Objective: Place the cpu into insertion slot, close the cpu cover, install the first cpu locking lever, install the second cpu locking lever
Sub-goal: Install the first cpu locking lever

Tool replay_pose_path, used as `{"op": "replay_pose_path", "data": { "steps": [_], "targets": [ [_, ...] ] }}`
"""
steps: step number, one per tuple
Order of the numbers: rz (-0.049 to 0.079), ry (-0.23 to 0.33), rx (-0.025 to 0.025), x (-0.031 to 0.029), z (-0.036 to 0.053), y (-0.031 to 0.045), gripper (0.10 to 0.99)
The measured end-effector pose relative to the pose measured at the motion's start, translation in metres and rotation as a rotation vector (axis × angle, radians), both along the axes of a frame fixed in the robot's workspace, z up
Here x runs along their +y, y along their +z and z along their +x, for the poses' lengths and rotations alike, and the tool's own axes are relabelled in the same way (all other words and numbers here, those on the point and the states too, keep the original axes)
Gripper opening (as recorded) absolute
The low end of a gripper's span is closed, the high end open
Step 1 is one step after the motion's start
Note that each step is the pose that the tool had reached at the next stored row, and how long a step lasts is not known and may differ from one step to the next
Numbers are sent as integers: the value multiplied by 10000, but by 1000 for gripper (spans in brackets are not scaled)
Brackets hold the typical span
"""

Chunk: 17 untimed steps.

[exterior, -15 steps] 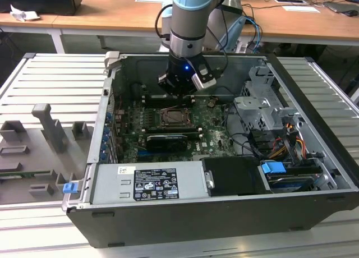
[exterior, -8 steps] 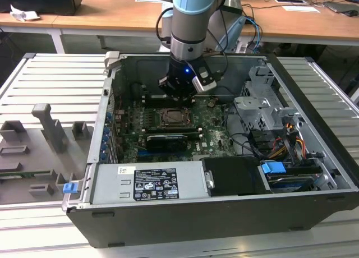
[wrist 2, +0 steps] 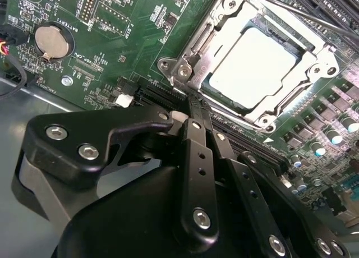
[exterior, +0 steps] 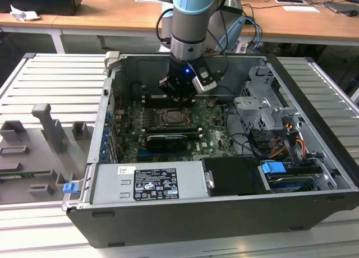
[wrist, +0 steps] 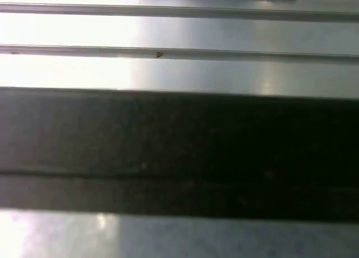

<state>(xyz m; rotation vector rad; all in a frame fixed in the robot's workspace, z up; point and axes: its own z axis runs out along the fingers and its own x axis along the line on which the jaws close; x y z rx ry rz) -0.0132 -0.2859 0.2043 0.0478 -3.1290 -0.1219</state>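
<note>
Arm [exterior: 188, 22] reaches down into the open computer case [exterior: 224, 213], its wrist low over the green motherboard [exterior: 210, 136] just behind the insertion slot [exterior: 171, 119] as the exterior view sees it.

Gripper [wrist 2: 193, 104]: in the second wrist view the black fingers [wrist 2: 197, 151] run together to a narrow tip with no gap visible between them, so the jaws look pressed together, nothing pinched. That tip sits right at the socket's corner, by a long black slot [wrist 2: 162, 94] that runs along its edge; contact with the frame can't be confirmed.

Cpu [wrist 2: 252, 67] is seated in the insertion slot, its bright silver top showing through the cut-out. Cpu cover [wrist 2: 221, 31] lies flat down over it, the frame all around the chip. A thin metal rod [wrist 2: 305, 14] crosses past the far side of the socket; whether it is latched can't be told.

Other items on the board: round coin battery [wrist 2: 53, 40] well apart from the socket, small white connector [wrist 2: 124, 100] near the jaws. In the exterior view a grey power supply [exterior: 148, 182] sits along the case's near edge, and a black expansion card [exterior: 165, 141] lies just in front of the socket. The case rests on a ribbed metal table [exterior: 50, 95]; a grey fixture [exterior: 47, 126] stands on it at the exterior view's left.

First wrist view: a dark band [wrist: 179, 151] between pale ribbed metal strips [wrist: 179, 73].
</note>
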Motion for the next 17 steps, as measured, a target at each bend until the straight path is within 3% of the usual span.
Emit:
{"op": "replay_pose_path", "data": {
  "steps": [9, 17],
  "targets": [
    [-17, 0, -2, 1, 7, -24, 106],
    [-16, 2, -2, -3, 8, 70, 106]
  ]
}}
